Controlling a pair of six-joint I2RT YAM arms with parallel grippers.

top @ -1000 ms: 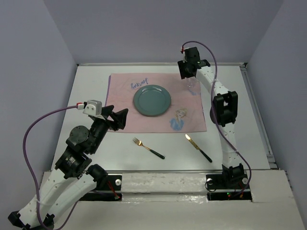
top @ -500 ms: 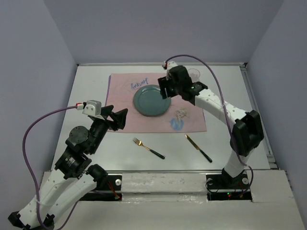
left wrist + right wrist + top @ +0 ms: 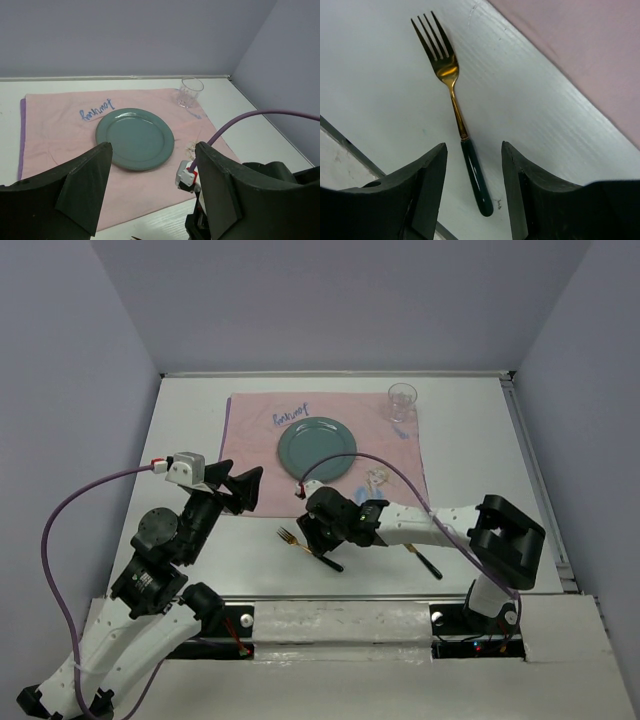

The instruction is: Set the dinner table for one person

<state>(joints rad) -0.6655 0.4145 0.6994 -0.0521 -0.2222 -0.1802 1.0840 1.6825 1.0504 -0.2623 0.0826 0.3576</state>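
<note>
The white dinner table (image 3: 190,430) bears a pink placemat (image 3: 255,465) with a teal plate (image 3: 317,449) on it. A clear glass (image 3: 402,402) stands upright on the mat's far right corner. A gold fork (image 3: 330,562) with a dark green handle lies on the bare table in front of the mat. My right gripper (image 3: 312,538) is low over it and open. In the right wrist view its fingers straddle the fork's handle (image 3: 476,175) without touching it (image 3: 473,150). My left gripper (image 3: 240,485) is open and empty, raised at the mat's near left corner.
A gold knife with a dark handle (image 3: 428,562) lies on the table right of the fork, partly under my right arm. The left wrist view shows the plate (image 3: 135,138), the glass (image 3: 191,92) and the mat (image 3: 55,130). Grey walls close in the table.
My right arm left the glass on the mat's far right corner, swung across the plate and came down over the fork. The left arm has barely moved.
</note>
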